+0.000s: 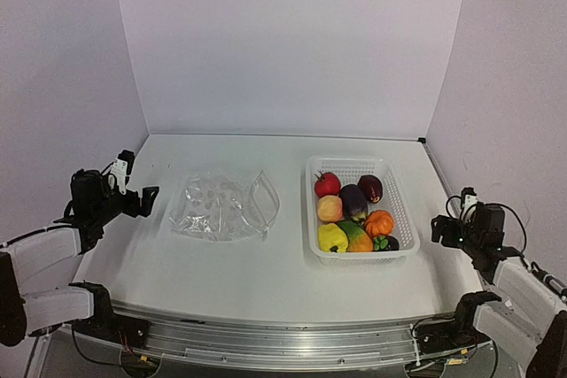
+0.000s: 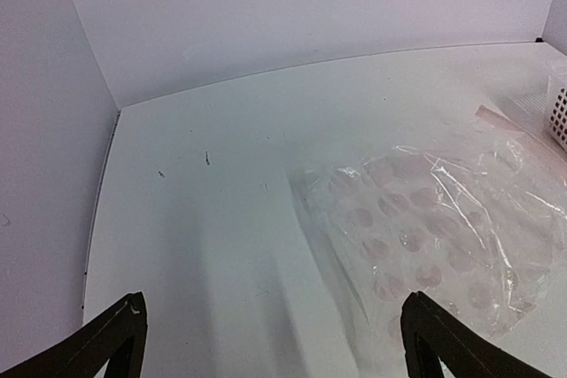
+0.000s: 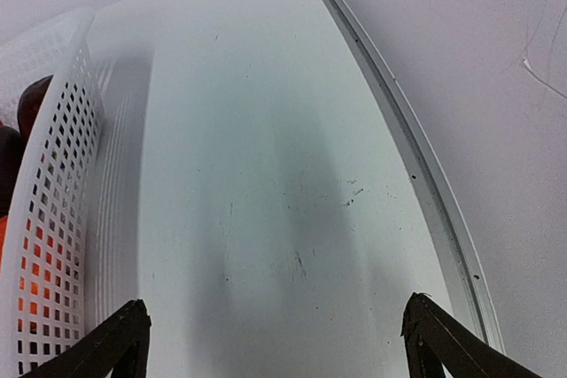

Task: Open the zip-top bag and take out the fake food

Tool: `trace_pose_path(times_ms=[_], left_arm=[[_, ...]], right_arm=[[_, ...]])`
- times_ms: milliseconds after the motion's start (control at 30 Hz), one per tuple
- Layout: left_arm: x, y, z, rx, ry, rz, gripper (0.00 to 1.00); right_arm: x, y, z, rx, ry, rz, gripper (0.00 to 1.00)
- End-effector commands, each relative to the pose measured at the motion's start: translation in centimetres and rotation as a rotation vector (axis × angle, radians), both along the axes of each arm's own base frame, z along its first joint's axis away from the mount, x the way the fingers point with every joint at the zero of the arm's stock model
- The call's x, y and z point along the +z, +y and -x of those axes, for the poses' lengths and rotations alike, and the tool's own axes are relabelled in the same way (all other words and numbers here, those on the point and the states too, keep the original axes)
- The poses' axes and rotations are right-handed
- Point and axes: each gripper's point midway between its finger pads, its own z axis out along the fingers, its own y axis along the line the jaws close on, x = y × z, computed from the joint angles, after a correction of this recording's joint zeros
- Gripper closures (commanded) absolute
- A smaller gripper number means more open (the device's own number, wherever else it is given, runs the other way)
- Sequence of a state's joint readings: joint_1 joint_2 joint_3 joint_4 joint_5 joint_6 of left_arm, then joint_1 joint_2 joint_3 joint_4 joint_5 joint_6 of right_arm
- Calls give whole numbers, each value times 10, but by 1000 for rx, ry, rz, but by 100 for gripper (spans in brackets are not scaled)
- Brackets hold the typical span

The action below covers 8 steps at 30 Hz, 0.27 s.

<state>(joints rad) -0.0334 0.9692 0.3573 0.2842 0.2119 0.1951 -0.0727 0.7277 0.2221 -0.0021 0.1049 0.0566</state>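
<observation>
The zip-top bag (image 1: 221, 205) lies flat, left of the basket (image 1: 354, 163) of fake food (image 1: 354, 203). The left gripper (image 2: 275, 329) and right gripper (image 3: 275, 325) are wide open, holding nothing.

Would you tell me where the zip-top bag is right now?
In the top view, the zip-top bag lies on the table left of centre, between the left claw and the white basket.

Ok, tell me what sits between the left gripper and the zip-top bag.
Nothing. Only bare white table separates the left gripper from the zip-top bag; the top external view shows it, and the left wrist view agrees.
</observation>
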Motion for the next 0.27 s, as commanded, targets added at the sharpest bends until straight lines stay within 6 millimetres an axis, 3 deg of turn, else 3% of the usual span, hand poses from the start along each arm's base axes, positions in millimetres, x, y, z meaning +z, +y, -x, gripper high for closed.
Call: trace_pose_path(times_ms=[0,233], left_arm=[[11,4,4,11,-115,-26,0],[3,-1,8,4,-78,55,0]], right_arm=[[17,-5,-8,-33,-105,6,5],[4,-4,-8,-24,-60,-2,5]])
